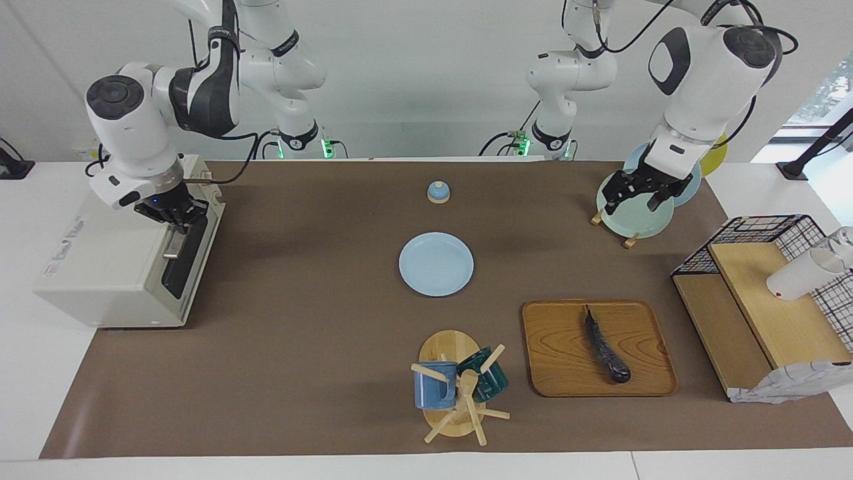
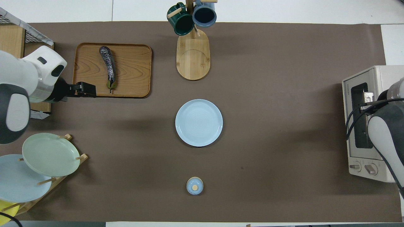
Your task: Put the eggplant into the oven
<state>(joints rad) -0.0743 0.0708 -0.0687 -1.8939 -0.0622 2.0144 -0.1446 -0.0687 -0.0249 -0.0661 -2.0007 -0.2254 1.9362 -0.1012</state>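
In the facing view, the long dark purple eggplant lay on the square wooden tray at lower right, the boxy off-white toaster oven at far left.

You had a pale blue plate lying mid-tabletop, with a small blue lidded jar nearer the robots. A wooden mug tree carried a blue mug and a green mug, beside a wooden tray.
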